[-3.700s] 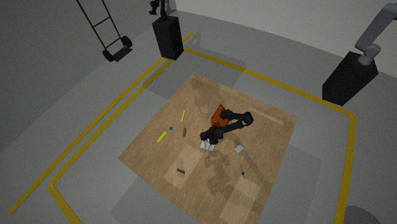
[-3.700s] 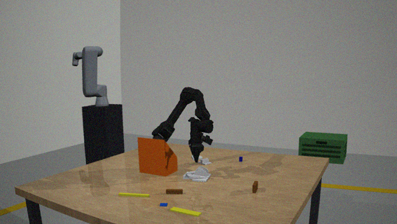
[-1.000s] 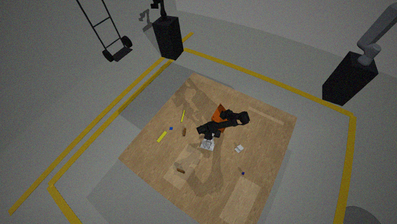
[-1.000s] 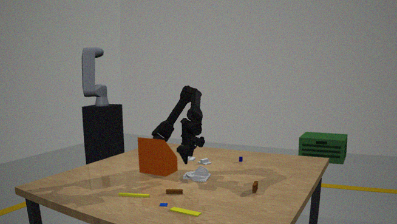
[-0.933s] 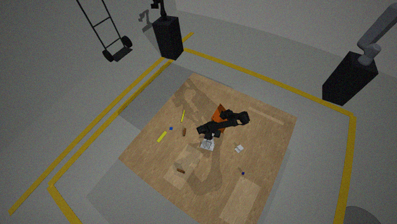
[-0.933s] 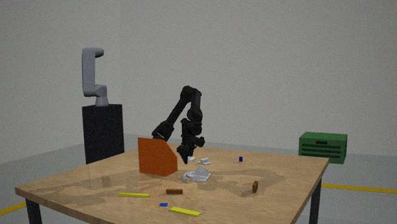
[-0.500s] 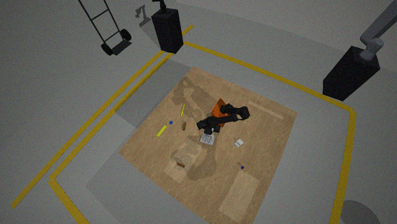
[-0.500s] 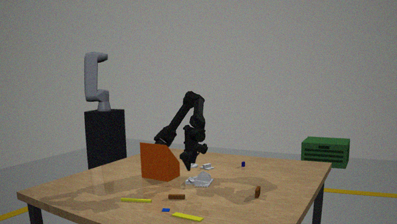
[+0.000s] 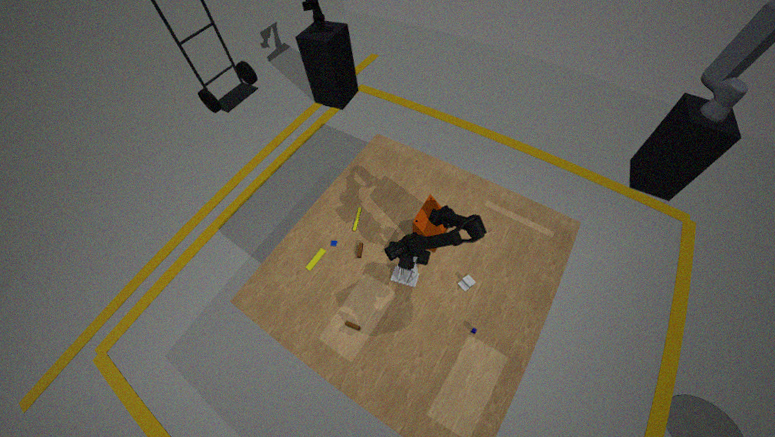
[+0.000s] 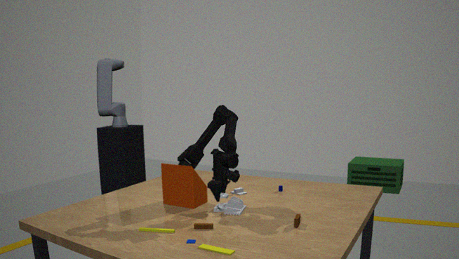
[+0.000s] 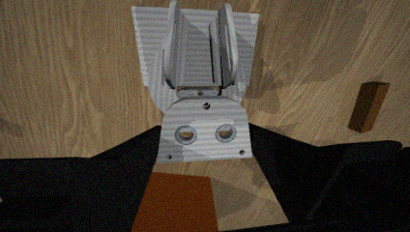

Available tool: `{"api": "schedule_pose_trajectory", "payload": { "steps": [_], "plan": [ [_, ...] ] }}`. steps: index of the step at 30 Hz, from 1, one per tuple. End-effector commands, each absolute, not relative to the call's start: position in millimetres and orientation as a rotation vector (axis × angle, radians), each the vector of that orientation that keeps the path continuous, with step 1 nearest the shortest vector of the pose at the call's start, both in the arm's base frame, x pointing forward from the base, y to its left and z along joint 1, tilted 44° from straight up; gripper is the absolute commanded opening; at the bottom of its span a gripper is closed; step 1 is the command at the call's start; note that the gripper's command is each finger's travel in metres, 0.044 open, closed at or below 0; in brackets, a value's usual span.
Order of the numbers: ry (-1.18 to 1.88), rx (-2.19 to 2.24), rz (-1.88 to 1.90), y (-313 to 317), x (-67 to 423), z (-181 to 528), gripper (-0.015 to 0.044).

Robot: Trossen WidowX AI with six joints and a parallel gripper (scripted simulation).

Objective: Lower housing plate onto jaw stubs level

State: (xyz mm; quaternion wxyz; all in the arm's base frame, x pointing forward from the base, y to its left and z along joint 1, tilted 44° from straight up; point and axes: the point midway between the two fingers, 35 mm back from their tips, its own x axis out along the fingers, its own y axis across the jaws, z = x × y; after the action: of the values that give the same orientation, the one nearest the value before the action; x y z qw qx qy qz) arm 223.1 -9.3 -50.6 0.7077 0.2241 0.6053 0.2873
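Note:
My gripper [image 11: 204, 129] is shut on the housing plate [image 11: 205, 118] [image 10: 223, 195], a pale grey plate with two large round holes and a rounded far edge. The plate lies between the black fingers, above the table. The pale base [image 11: 145, 48] [image 9: 397, 278] stands just beyond it, with the left jaw [image 11: 171, 53] and the right jaw [image 11: 229, 53] upright side by side. In the wrist view the plate's far edge overlaps the near end of the base. The jaw stubs are mostly hidden under it. Whether plate and stubs touch, I cannot tell.
An orange block [image 9: 426, 209] [image 10: 177, 186] [image 11: 179, 203] stands close behind the gripper. A brown block [image 9: 359, 250] [image 10: 203, 226] [image 11: 365, 108] lies beside the base. A small white stepped piece [image 9: 466, 282] [image 10: 238, 190] lies on its other side. Yellow bars [image 9: 315, 259] [image 10: 216, 249] lie farther off.

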Motion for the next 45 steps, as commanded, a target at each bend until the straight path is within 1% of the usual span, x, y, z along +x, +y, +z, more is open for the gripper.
{"api": "schedule_pose_trajectory", "payload": {
  "steps": [1, 14, 45],
  "plan": [
    [1.349, 0.512, 0.641, -3.0, 222.0, -56.6, 0.0351],
    [1.348, 0.515, 0.644, 11.6, 222.1, -69.6, 0.0351],
    [1.351, 0.523, 0.639, 13.6, 222.3, -71.6, 0.0351]
  ]
}}
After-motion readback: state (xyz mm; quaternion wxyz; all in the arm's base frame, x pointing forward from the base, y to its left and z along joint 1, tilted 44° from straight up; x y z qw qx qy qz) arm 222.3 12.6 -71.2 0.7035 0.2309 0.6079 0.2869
